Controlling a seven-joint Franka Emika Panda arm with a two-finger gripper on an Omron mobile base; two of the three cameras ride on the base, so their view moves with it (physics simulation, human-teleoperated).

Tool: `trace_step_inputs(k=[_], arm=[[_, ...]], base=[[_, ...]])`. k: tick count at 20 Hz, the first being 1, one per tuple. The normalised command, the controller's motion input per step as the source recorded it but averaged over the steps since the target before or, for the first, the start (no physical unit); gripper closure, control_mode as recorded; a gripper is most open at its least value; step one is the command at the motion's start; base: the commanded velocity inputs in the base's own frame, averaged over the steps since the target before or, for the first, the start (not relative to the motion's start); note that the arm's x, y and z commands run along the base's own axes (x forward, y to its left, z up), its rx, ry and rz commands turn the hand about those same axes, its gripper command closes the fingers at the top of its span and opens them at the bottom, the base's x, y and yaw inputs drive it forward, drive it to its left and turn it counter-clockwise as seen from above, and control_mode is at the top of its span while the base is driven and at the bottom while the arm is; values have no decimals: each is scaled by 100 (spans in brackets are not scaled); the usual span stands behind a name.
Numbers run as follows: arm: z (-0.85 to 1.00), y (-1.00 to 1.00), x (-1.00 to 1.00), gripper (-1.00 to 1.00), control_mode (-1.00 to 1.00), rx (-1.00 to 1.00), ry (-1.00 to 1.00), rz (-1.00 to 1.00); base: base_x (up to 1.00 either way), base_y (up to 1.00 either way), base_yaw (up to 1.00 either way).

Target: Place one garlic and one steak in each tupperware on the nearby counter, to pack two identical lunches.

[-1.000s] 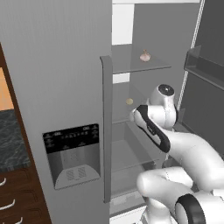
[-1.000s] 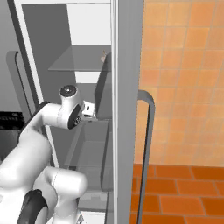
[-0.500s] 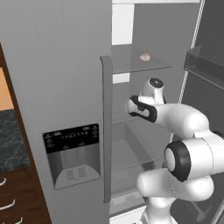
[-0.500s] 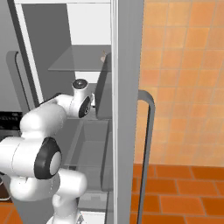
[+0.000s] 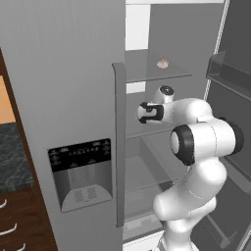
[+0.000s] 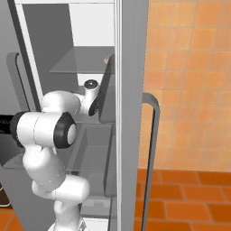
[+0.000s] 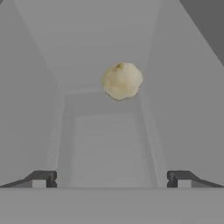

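1. Inside the open fridge (image 5: 83, 73), the arm (image 5: 206, 137) folds back on itself, its hand reaching in at the middle shelf level.
2. Seen from the hand, the gripper (image 7: 111, 178) has its two fingertips (image 7: 41, 178) standing wide apart, with nothing between them.
3. A garlic (image 7: 121, 80) lies ahead of the gripper in the hand view, a pale cream bulb on a grey surface.
4. It sits just about centred between the fingertips' lines, slightly toward the right one, and clear of both, touching neither.
5. Beyond it, grey walls narrow toward the back of the compartment.
6. From the left base view, a second garlic (image 5: 163, 62) rests on the upper glass shelf (image 5: 147, 73), above the hand and a little to its right.
7. From the right base view, that upper garlic (image 6: 106, 58) shows as a small pale shape at the shelf's edge, partly hidden by the door (image 6: 131, 113).
8. The counter (image 5: 12, 157) shows at the left edge of the left base view, beside the fridge.
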Motion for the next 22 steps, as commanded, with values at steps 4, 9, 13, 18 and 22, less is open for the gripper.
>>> trace_step_inputs(k=[4, 9, 13, 18, 22], arm=[[-24, -16, 72, -100, -100, 0, 0, 0], [-12, -1, 66, -100, -100, 0, 0, 0], [-14, 0, 61, -100, -100, 0, 0, 0], [-31, 0, 39, -100, -100, 0, 0, 0], [-56, 0, 3, 100, -100, 0, 5, -3]], base=[[0, 0, 0], [0, 0, 0], [0, 0, 0], [0, 0, 0], [0, 0, 0]])
